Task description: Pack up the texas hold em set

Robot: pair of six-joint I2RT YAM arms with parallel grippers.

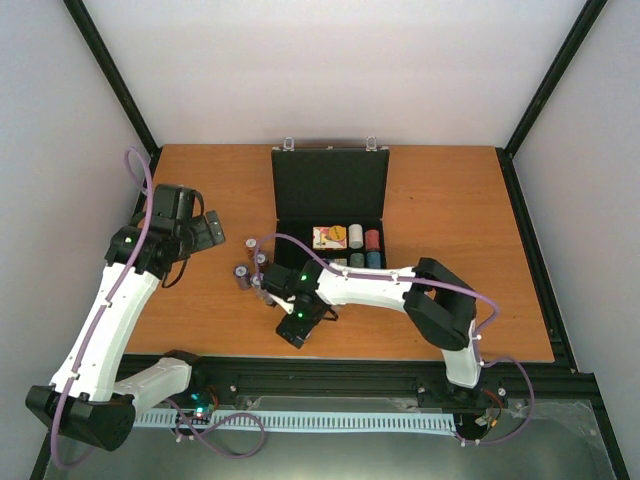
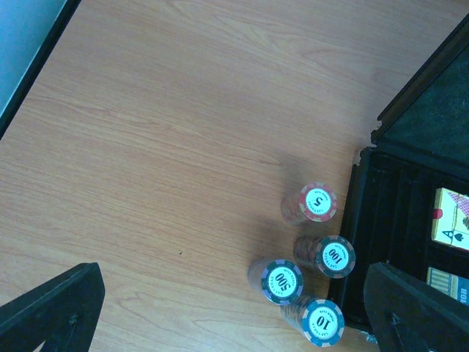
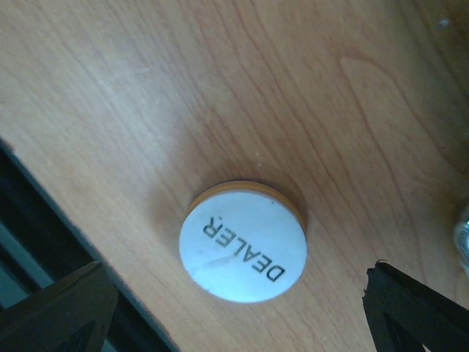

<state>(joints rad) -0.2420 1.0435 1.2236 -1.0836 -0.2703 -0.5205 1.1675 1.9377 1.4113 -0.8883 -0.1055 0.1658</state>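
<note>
Texas hold em case (image 1: 330,185) sits open at the far middle of the desk (image 1: 450,250), its lid laid back toward the rear wall. In the tray, a card deck (image 1: 328,238) lies on the left, with coloured chip stacks (image 1: 365,245) packed beside it.

Just left of the case, four more chip stacks stand upright on the wood in a loose cluster. They are marked 5 (image 2: 319,202), 100 (image 2: 333,257), 500 (image 2: 283,281) and 10 (image 2: 322,321). The 100 stack is closest to the case wall.

Nearer the front edge of the desk lies a white DEALER disc (image 3: 243,242), flat, with an orange edge showing beneath it.

The right gripper (image 3: 234,293) hangs directly over this disc. Its fingers are spread wide to either side and do not touch the disc. The left gripper (image 2: 231,293) hovers above bare wood left of the four stacks, also spread wide and holding nothing.
</note>
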